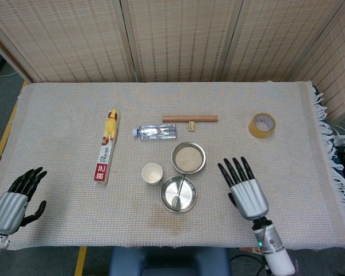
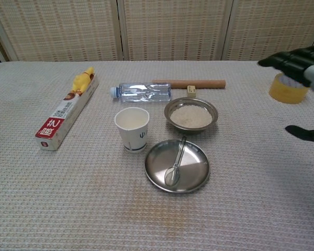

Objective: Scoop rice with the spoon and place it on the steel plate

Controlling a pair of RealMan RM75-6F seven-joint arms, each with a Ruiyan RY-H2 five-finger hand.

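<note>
- Head view findings: my right hand (image 1: 245,187) sits clear of the dishes, fingers spread flat, grasping nothing.
- My left hand (image 1: 14,198) rests at the near left table edge, also released and empty (well apart from everything).
- The spoon (image 2: 176,161) lies in the empty steel plate (image 2: 194,179), bowl end toward me, handle resting on the far rim.
- The bowl of grain (image 2: 191,114) stands just beyond that plate, full; the paper cup (image 2: 132,129) stands upright just left of it.
- Judgement: the spoon is set down and let go, so that step looks finished; no grain shows on the plate, so any scooping remains to be done.
</note>
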